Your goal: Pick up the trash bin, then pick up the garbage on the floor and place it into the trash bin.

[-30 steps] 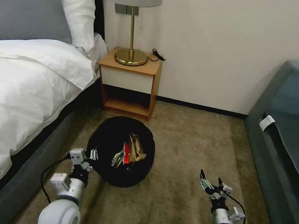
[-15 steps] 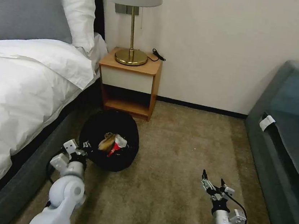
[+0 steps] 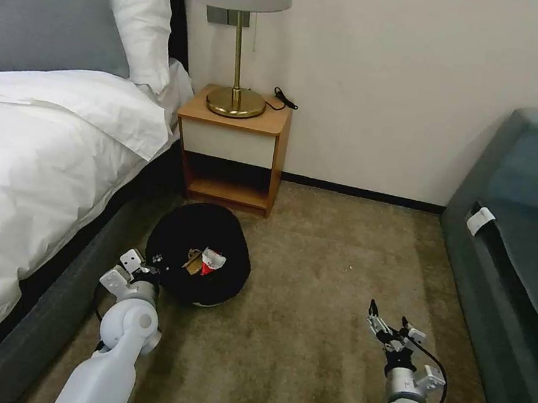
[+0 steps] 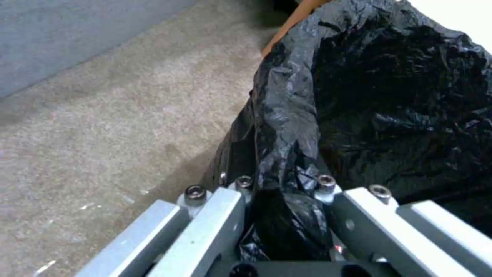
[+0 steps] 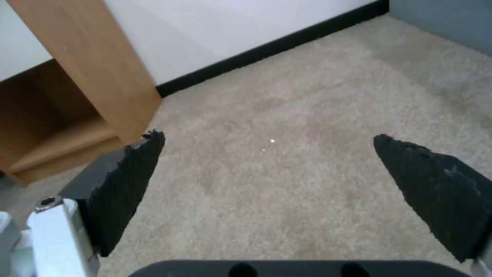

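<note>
Carpet fills the head view between bed and sofa; since a second ago the trash bin, garbage inside, has shifted toward the nightstand, sitting at two o'clock from the left gripper. Left wrist: that gripper is clamped on the bin's black rim. Right wrist: the right gripper hangs spread wide, holding nothing, over bare carpet.

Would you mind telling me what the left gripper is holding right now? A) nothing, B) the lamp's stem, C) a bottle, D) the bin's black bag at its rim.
D: the left gripper is shut on the black liner at the rim of the trash bin.
</note>
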